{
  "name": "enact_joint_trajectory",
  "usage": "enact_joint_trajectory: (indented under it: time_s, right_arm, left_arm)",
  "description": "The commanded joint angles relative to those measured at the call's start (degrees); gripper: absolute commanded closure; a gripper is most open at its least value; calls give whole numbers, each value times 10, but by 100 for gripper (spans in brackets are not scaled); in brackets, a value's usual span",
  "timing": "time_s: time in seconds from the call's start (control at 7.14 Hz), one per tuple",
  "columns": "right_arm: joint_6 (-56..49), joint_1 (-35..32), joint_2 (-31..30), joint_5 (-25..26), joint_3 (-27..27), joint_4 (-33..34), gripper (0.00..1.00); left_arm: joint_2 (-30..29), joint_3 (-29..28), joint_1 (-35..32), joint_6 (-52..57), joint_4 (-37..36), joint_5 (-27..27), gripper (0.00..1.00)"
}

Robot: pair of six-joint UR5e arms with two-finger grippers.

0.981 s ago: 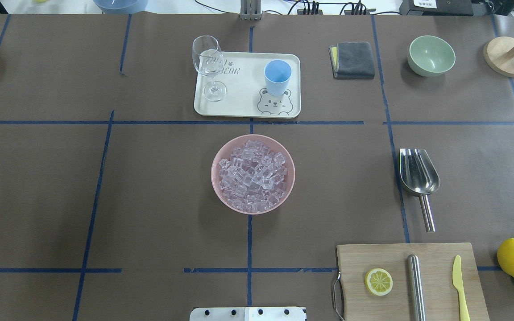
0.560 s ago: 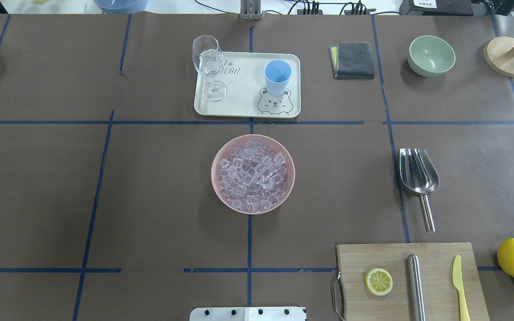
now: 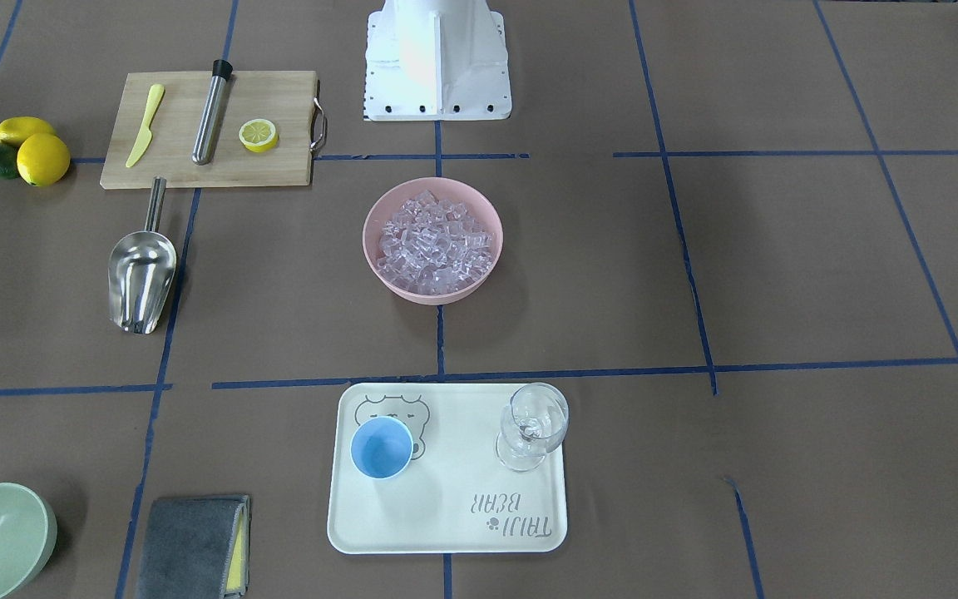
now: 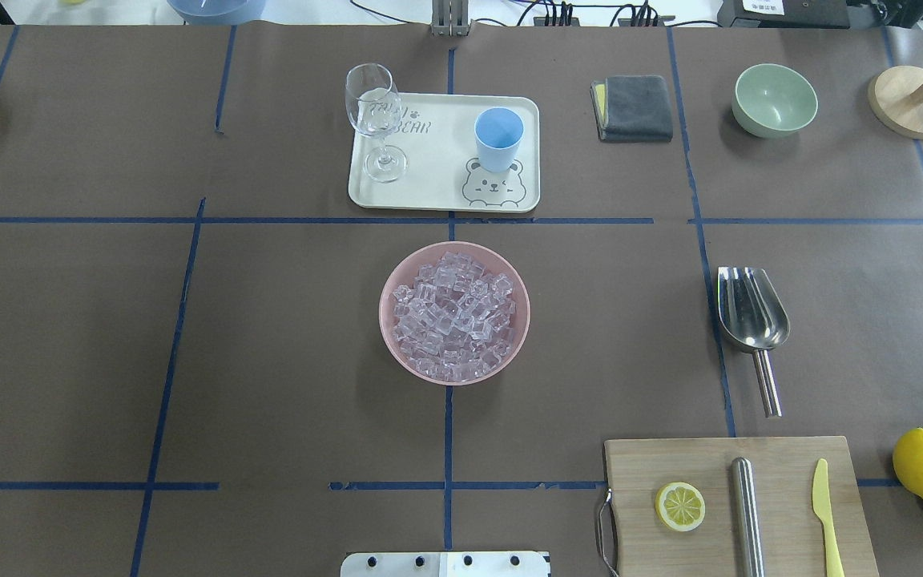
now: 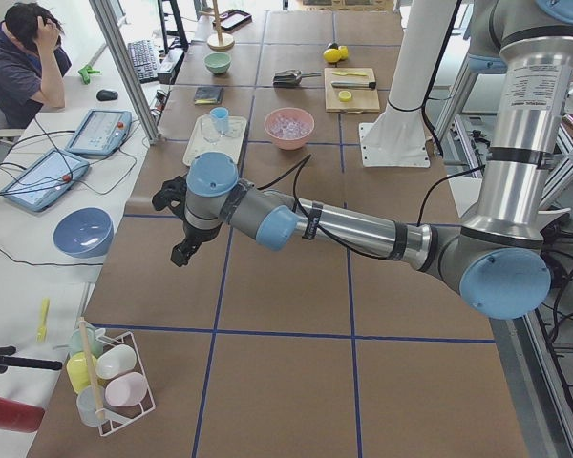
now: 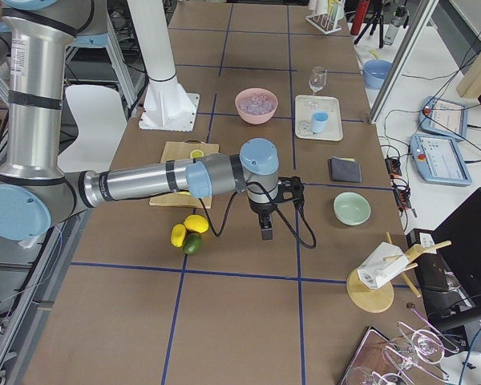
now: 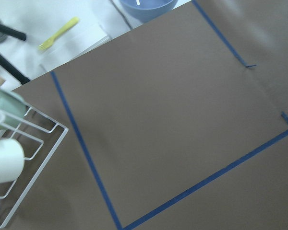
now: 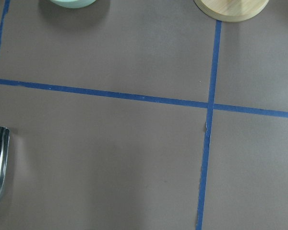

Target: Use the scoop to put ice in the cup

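I'm looking down on a table (image 4: 269, 336) covered in brown paper and gridded with blue tape, with operator desks running along its far side.

My right gripper (image 6: 266, 233) is hanging over bare paper well to the right of the pink bowl (image 4: 382, 308). It is showing only in a side view, so I cannot tell whether its fingers are spread or pressed together. Nothing is showing in its grasp. Its wrist camera is catching just the edge of the scoop (image 4: 750, 308) at the lower left.

My left gripper (image 5: 181, 254) is hovering well to the left of the bowl, also over bare paper. It too appears only from the side, so I cannot tell its finger state either.

The scoop is lying flat on the table to the right of the bowl and well apart from it, trough pointing away from the robot and handle pointing back toward it. The ice (image 4: 453, 316) is sitting heaped in the bowl. The cup (image 4: 498, 138) is standing upright on a cream tray (image 4: 437, 184) just beyond the bowl, and it is looking empty.

I'm judging that the task is only beginning, with the scoop not yet picked up. The next move is calling for me to bring the right gripper over the handle, line the fingers up across the rod, and lower them onto it.
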State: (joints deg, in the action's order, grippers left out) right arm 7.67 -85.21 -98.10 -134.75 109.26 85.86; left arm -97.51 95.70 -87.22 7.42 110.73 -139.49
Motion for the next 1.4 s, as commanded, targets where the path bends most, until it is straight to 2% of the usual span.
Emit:
enact_joint_trajectory:
  time_s: [0.0,0.28,0.42,0.7,0.98,1.12,1.26]
  right_arm:
    - [2,7,0,0,0,-8,0]
    - [2,23,0,0,2,-9,0]
    - [2,37,2,1,4,-10,0]
    - [11,57,17,2,10,-9,0]
    - [130,119,46,12,35,-9,0]
    - [140,136,47,12,45,-10,0]
    - [140,151,48,12,57,-10,0]
  left_arm:
    - [-5,1,68,-11,90,-12,0]
    - [-31,-8,169,-24,191,-5,0]
    - [-63,-3,201,-31,207,-4,0]
    - [-89,-7,284,-36,229,-3,0]
    - [-113,-6,382,-35,246,94,0]
    - [-129,-27,426,-36,275,98,0]
    - [-144,-66,439,-36,327,99,0]
